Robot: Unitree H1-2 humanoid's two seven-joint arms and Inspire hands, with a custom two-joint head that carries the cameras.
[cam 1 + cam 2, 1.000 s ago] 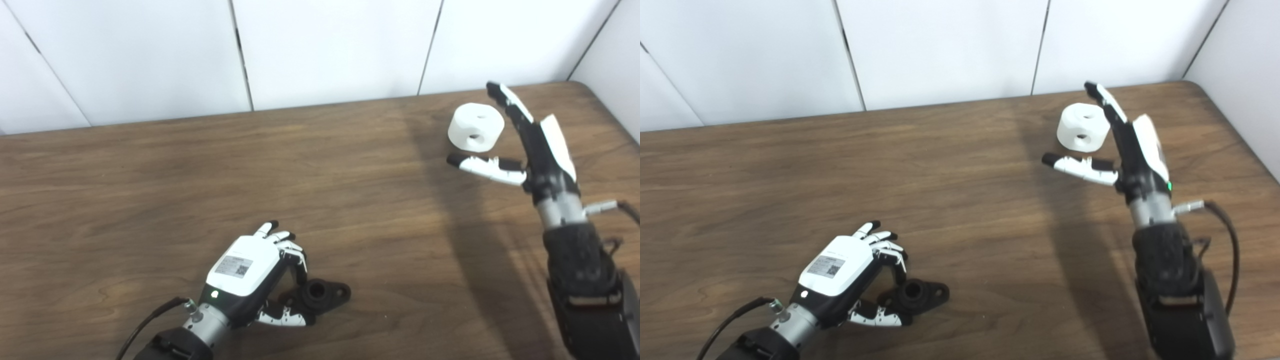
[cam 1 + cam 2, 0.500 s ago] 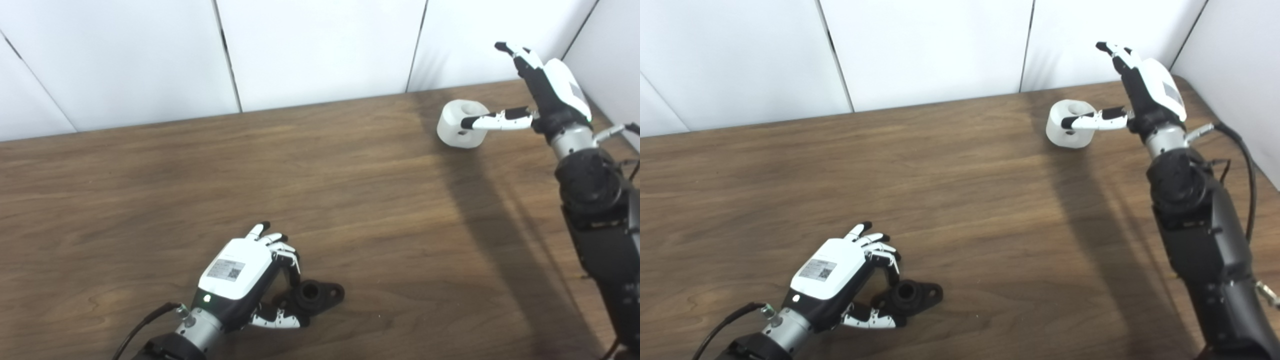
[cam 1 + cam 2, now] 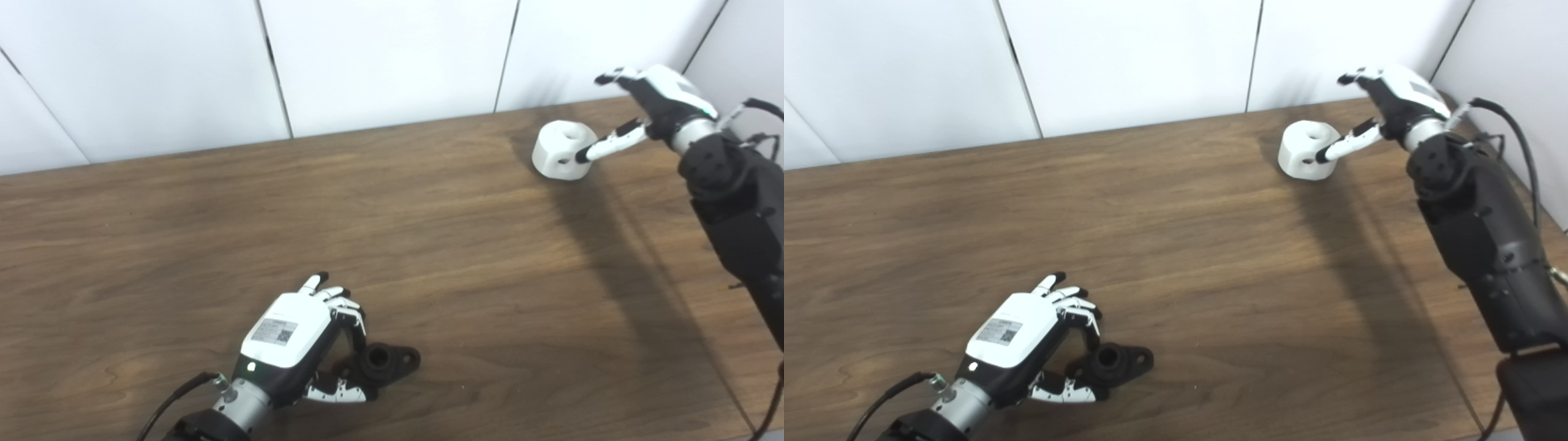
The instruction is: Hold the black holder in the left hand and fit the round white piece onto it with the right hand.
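Left eye view: the black holder (image 3: pixel 383 362) is seen lying flat on the desk (image 3: pixel 184 233) near the front edge, loosely cupped by the curled fingers of the left hand (image 3: pixel 294 343), not lifted. The round white piece (image 3: pixel 560 150) is set at the far right of the desk, touched at its side by the thumb of the spread right hand (image 3: pixel 652 101).

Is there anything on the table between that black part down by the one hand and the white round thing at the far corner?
Nothing: both eye views show only bare wooden table between the black holder and the round white piece.
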